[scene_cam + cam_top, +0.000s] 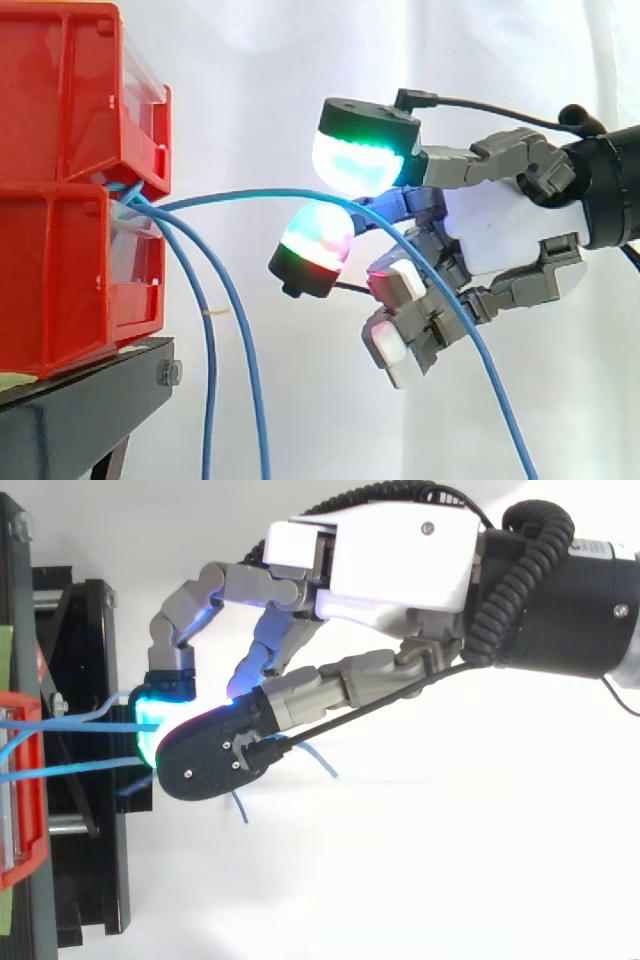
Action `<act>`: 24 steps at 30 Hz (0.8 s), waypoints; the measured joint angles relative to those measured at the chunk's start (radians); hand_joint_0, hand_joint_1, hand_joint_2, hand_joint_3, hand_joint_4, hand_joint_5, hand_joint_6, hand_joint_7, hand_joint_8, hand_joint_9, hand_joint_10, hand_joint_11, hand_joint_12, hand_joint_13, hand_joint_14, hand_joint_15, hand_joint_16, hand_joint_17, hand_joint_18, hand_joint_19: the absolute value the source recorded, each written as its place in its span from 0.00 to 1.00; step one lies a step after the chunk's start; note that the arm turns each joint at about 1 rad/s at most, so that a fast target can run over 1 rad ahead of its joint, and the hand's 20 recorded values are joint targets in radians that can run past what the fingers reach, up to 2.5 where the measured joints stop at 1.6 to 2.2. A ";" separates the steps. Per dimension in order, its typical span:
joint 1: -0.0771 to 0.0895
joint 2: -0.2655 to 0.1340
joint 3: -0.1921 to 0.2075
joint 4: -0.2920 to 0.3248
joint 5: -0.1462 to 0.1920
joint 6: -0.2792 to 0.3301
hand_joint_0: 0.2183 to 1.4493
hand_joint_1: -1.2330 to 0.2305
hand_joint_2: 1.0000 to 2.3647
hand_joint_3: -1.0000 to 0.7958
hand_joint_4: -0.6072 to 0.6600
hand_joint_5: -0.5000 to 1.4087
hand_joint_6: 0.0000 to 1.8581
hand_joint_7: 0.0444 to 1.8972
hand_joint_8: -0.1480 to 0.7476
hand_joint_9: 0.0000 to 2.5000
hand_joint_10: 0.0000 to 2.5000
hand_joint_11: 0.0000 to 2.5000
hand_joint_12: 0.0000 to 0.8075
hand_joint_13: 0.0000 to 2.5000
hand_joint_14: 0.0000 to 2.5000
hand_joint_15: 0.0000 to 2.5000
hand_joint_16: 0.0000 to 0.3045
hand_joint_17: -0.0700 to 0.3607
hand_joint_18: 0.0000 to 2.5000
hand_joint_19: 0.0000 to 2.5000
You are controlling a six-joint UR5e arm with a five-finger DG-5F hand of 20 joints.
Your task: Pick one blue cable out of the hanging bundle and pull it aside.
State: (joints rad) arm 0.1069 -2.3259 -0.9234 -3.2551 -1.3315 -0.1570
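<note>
Side view: three blue cables (pixel 210 400), two red bins (pixel 60 110), one robot hand (pixel 500 230).

Left side is blocked top to bottom by red bins (pixel 70 190) on a black stand (pixel 80 400). The gap between the bins and the hand (pixel 500 225) is crossed high up by one blue cable (pixel 270 191). It runs from the joint between the bins to the fingers (pixel 320 240) closed about it, then slants down to lower right. Two hanging cables (pixel 210 400) drop just beside the stand, near each other. Free room: under the stretched cable, between the hanging pair and the hand; also above the cable. A white curtain (pixel 250 80) closes the back.
</note>
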 measured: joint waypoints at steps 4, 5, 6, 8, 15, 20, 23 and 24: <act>-0.001 0.000 0.000 0.000 0.000 -0.001 0.30 0.38 0.02 0.49 0.43 0.19 0.51 0.46 0.44 0.48 0.01 0.32 0.37 0.39 0.01 0.26 0.17 0.43 0.31 0.22; -0.001 -0.001 0.000 -0.001 0.000 -0.001 0.31 0.37 0.02 0.50 0.42 0.19 0.52 0.45 0.44 0.48 0.01 0.32 0.37 0.39 0.01 0.26 0.17 0.43 0.31 0.22; -0.001 0.000 0.000 -0.001 0.000 -0.001 0.31 0.35 0.01 0.53 0.41 0.20 0.52 0.47 0.45 0.49 0.01 0.31 0.38 0.40 0.01 0.26 0.18 0.44 0.32 0.22; -0.001 0.000 -0.001 -0.002 0.000 -0.001 0.32 0.34 0.01 0.55 0.39 0.20 0.51 0.48 0.45 0.50 0.01 0.31 0.38 0.41 0.01 0.25 0.18 0.45 0.33 0.21; -0.001 0.000 -0.003 -0.014 0.000 -0.001 0.32 0.34 0.01 0.57 0.36 0.21 0.51 0.49 0.43 0.51 0.01 0.30 0.39 0.40 0.01 0.25 0.19 0.46 0.33 0.20; -0.001 0.000 -0.006 -0.017 0.001 0.001 0.31 0.33 0.00 0.58 0.34 0.22 0.50 0.51 0.43 0.50 0.01 0.28 0.40 0.39 0.01 0.24 0.20 0.47 0.33 0.20; -0.001 0.000 -0.025 -0.021 0.002 0.009 0.32 0.32 0.00 0.59 0.33 0.22 0.50 0.52 0.42 0.50 0.01 0.27 0.40 0.39 0.01 0.23 0.20 0.47 0.32 0.19; -0.001 0.000 -0.033 -0.022 0.002 0.014 0.32 0.32 0.00 0.60 0.32 0.22 0.50 0.53 0.42 0.50 0.01 0.27 0.41 0.39 0.01 0.23 0.20 0.48 0.31 0.19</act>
State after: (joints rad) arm 0.1058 -2.3260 -0.9562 -3.2768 -1.3299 -0.1432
